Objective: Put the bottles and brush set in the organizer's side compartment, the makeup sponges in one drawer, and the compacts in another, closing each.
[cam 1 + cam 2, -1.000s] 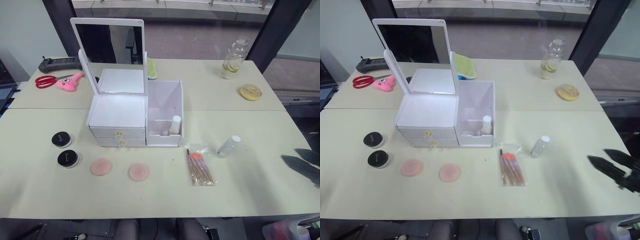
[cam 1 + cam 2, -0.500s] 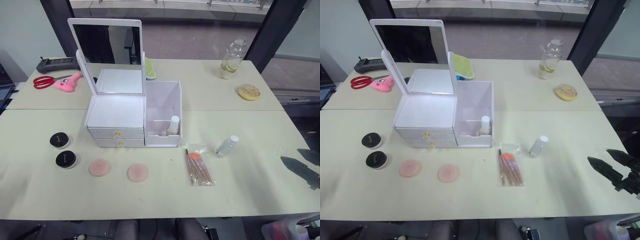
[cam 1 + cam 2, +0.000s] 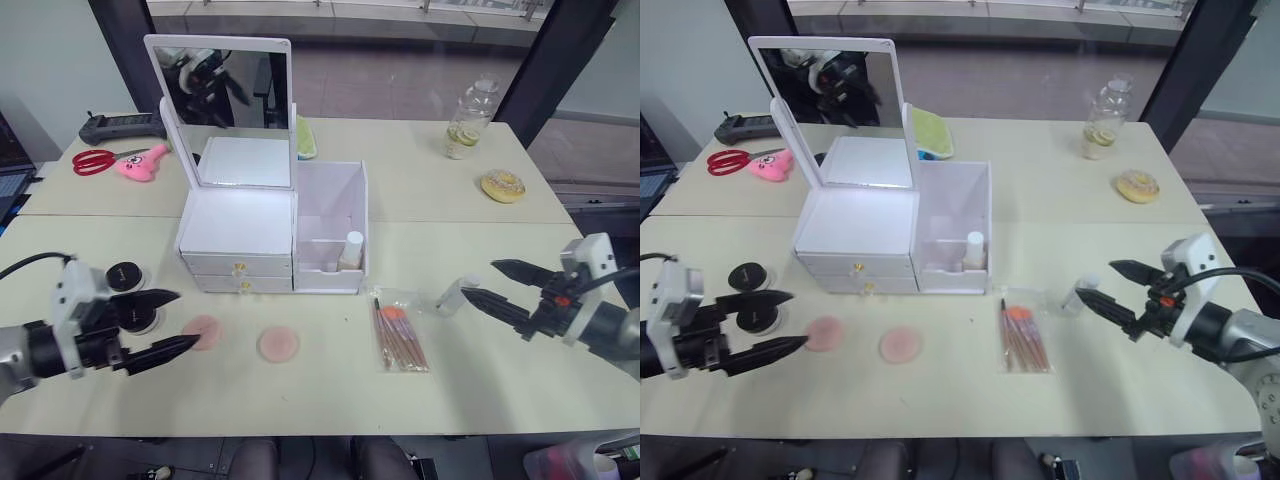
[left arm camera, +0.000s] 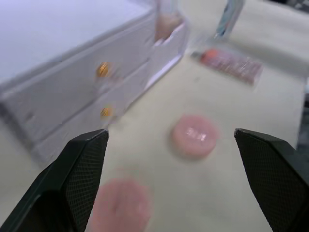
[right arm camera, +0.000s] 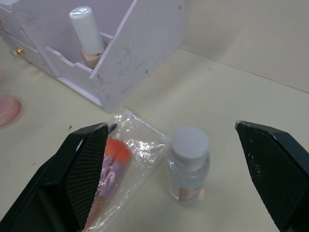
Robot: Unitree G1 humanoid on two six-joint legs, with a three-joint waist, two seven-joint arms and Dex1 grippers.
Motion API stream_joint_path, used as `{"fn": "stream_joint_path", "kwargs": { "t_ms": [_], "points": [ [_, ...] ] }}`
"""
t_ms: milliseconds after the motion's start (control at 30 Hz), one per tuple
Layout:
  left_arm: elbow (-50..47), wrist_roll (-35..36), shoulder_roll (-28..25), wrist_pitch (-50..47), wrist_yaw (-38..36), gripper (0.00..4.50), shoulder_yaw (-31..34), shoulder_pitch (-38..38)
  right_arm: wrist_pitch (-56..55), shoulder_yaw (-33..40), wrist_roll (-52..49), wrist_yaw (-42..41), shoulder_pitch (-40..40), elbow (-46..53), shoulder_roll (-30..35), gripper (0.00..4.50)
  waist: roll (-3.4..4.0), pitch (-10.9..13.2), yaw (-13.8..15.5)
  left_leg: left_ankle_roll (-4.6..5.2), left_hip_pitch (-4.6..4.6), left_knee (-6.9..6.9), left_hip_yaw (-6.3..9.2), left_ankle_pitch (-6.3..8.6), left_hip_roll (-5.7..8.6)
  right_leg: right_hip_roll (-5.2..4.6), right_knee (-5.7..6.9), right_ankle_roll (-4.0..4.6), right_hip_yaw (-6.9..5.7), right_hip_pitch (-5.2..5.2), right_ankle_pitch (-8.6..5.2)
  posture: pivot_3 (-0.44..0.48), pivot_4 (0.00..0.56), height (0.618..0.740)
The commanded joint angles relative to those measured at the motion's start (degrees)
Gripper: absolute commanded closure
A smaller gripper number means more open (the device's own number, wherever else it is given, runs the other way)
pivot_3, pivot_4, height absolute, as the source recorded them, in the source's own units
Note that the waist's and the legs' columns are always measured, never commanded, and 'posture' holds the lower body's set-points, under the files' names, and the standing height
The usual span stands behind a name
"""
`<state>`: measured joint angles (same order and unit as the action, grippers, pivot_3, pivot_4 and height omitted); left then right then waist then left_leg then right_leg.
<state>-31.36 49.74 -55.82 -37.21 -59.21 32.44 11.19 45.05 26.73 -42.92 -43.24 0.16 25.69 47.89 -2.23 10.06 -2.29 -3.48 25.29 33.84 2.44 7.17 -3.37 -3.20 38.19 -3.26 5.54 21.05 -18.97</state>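
1. The right hand [image 3: 1112,285] is spread wide and holds nothing. The clear bottle [image 5: 189,163] stands on the table [image 3: 500,380] just ahead, between its fingers' lines.
2. That bottle looks light, stiff and smooth. A grip across the body under the white cap should hold; it may tip if nudged.
3. Just beside it lies the brush set [image 3: 400,333], a thin, slippery sleeve, best pinched at an edge.
4. Farther off, the beige bottle [image 3: 350,250] stands in the side compartment [image 3: 330,215] of the organizer [image 3: 235,225].
5. The left hand [image 3: 165,322] is spread wide too, empty, over the table.
6. One sponge [image 3: 203,331] sits at its fingertips, the other sponge [image 3: 277,344] beyond; both look soft and flat.
7. The compacts [image 3: 124,278] lie close by that hand; both drawers look shut.
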Motion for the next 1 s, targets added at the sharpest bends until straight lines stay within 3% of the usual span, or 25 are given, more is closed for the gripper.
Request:
{"fn": "stream_joint_path", "kwargs": {
  "t_ms": [33, 200, 767, 867, 1000],
  "points": [
    [-7.04, 7.22, -1.47, -4.65, 4.71, 0.00, -0.69, -3.37, -0.46, -1.74, 1.73, 2.22, -1.63, -1.23, -0.38, 0.02, 0.00, 0.00, -0.10, 0.00, 0.00, 0.01, 0.03, 0.00, -0.01, 0.03, 0.00, 0.00, 0.00, -0.01, 0.00, 0.000, 0.150, 0.740],
    [-11.01, 12.29, -2.59, -7.66, 7.51, 0.00, -0.97, -5.34, -1.01, -3.39, 2.74, 3.52, -2.84, -3.10, -1.80, 0.02, 0.04, 0.01, -0.17, 0.00, 0.00, 0.03, 0.03, 0.00, 0.00, 0.06, 0.01, -0.02, 0.04, -0.01, 0.01, 0.000, 0.150, 0.740],
    [-12.33, 15.30, -3.41, -9.19, 12.02, 0.00, -0.22, -6.94, -2.46, -5.29, 4.26, 2.96, -3.64, -5.71, -4.17, 0.02, 0.05, 0.01, -0.08, 0.00, 0.00, 0.06, 0.09, 0.00, 0.00, 0.11, 0.03, -0.02, 0.02, -0.03, 0.01, 0.000, 0.150, 0.740],
    [-12.34, 15.55, -3.48, -9.23, 12.34, 0.00, -0.27, -6.89, -2.64, -5.49, 4.46, 2.94, -3.93, -6.09, -4.31, 0.63, 0.05, 0.01, -0.08, 0.00, 0.00, 0.07, 0.10, 0.00, 0.00, 0.11, 0.03, -0.02, 0.02, -0.03, 0.01, 0.000, 0.150, 0.740],
    [-12.45, 15.89, -3.66, -9.25, 12.56, 0.00, -0.22, -6.69, -2.62, -5.45, 4.37, 3.06, -4.09, -6.12, -4.59, 1.98, 0.05, 0.01, -0.08, 0.00, 0.00, 0.07, 0.10, 0.00, 0.00, 0.11, 0.03, -0.02, 0.02, -0.03, 0.01, 0.000, 0.150, 0.740]
  ]
}}
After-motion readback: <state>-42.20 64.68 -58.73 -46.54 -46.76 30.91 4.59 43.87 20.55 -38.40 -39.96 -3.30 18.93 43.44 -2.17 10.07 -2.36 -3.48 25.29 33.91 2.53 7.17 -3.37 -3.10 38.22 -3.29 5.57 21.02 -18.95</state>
